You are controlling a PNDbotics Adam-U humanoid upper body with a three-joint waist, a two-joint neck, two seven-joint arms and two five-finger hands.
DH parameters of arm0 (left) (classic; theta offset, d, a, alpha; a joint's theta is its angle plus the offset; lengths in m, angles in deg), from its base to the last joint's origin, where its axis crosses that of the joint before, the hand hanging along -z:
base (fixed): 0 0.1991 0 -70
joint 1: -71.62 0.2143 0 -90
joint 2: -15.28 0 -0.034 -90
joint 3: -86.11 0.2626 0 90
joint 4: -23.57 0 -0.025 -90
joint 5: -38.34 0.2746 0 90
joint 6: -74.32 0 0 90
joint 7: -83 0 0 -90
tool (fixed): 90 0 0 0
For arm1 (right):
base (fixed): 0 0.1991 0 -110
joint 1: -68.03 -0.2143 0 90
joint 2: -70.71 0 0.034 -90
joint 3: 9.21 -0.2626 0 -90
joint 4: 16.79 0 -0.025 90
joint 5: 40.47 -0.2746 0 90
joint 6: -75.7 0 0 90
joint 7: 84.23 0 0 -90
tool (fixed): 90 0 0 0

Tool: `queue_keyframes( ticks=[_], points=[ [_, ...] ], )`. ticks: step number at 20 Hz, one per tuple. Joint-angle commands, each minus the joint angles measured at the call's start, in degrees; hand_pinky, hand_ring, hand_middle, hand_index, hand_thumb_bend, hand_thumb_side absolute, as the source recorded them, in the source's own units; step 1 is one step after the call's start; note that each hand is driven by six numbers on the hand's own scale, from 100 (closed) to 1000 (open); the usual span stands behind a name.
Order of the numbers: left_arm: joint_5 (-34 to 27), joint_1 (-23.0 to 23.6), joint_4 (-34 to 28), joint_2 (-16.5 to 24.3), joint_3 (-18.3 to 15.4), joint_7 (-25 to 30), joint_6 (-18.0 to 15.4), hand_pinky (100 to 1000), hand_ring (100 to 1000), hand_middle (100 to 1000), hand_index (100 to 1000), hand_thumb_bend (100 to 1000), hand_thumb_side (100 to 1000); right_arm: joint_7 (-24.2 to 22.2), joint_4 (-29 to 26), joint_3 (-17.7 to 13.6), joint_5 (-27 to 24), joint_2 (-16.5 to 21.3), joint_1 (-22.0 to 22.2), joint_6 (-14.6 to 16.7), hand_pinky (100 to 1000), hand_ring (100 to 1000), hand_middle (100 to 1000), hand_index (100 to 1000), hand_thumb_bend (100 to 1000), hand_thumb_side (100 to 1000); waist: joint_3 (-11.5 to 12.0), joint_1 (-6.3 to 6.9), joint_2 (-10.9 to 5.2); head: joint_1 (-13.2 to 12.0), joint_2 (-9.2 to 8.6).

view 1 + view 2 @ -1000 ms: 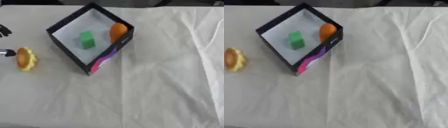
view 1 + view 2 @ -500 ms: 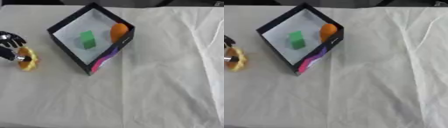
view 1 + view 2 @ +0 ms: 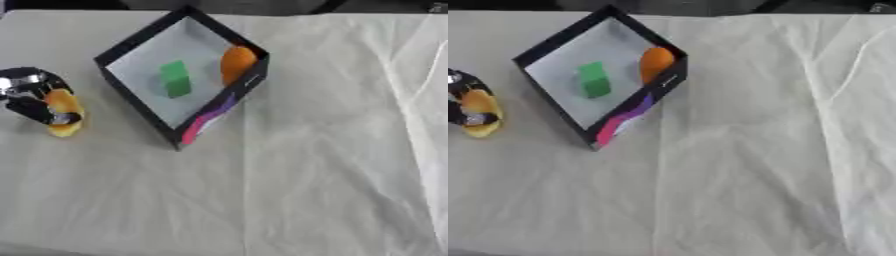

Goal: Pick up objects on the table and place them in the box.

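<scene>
One yellow-orange object (image 3: pixel 64 112) (light, rigid, I'd judge) sits grasped across its middle by my left hand (image 3: pixel 31 97), at nine o'clock of the box (image 3: pixel 140 107).

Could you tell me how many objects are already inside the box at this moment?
2: a green block near the middle of the box, and an orange object against its right wall. Nothing else shows inside.

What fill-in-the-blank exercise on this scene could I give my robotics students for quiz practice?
1. The black-walled box holds a green block and an ____ rounded object.
2. The robot's ____ hand curls round the yellow object.
3. The yellow object lies ____ the box, on the white cloth.

Missing words: orange; left; outside
</scene>
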State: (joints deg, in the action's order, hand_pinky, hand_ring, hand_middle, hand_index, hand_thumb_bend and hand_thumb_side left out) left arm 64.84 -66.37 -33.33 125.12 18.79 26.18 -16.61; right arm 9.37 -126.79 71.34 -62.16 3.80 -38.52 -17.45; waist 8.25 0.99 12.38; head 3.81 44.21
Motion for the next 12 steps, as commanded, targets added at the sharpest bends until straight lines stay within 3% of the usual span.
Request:
queue_keyframes(
  ticks=[1,4,6,8,10,12],
  points=[
    [-1.66,-0.35,-4.24,3.77,0.39,-0.22,1.81,770,690,615,720,351,100,-0.19,-0.19,-0.34,0.45,1.32,-0.24,-0.02,1000,709,655,825,100,557,0.1,0.8,-1.46,-0.34,-0.1],
    [-1.84,0.13,-6.41,4.52,0.68,-0.09,3.85,709,617,536,595,285,100,-0.28,-0.2,-0.28,0.34,1.39,-0.38,-0.04,1000,710,655,825,100,562,0.04,0.81,-1.53,-0.37,-0.1],
    [-2.17,0.53,-7.56,4.98,0.48,-0.26,4.75,719,634,563,632,302,100,-0.43,-0.12,-0.26,0.34,1.45,-0.45,0.0,1000,709,655,825,100,555,0.03,0.83,-1.54,-0.33,-0.1],
    [-2.58,0.92,-8.8,5.47,-0.01,-1.23,5.31,709,587,468,534,264,100,-0.7,0.02,-0.23,0.37,1.43,-0.35,0.04,1000,708,654,823,100,557,0.06,0.87,-1.51,-0.42,-0.1],
    [-3.39,1.3,-10.05,5.93,-0.38,-2.24,5.73,696,566,446,501,268,100,-1.03,0.22,-0.29,0.4,1.34,-0.32,0.01,1000,709,654,823,100,557,0.07,0.86,-1.49,-0.44,-0.1],
    [-4.27,1.51,-11.64,6.33,-0.65,-3.03,5.82,680,541,392,403,257,100,-1.23,0.36,-0.36,0.37,1.25,-0.41,0.04,1000,712,658,825,100,556,0.1,0.85,-1.5,-0.46,-0.1]
  ],
)
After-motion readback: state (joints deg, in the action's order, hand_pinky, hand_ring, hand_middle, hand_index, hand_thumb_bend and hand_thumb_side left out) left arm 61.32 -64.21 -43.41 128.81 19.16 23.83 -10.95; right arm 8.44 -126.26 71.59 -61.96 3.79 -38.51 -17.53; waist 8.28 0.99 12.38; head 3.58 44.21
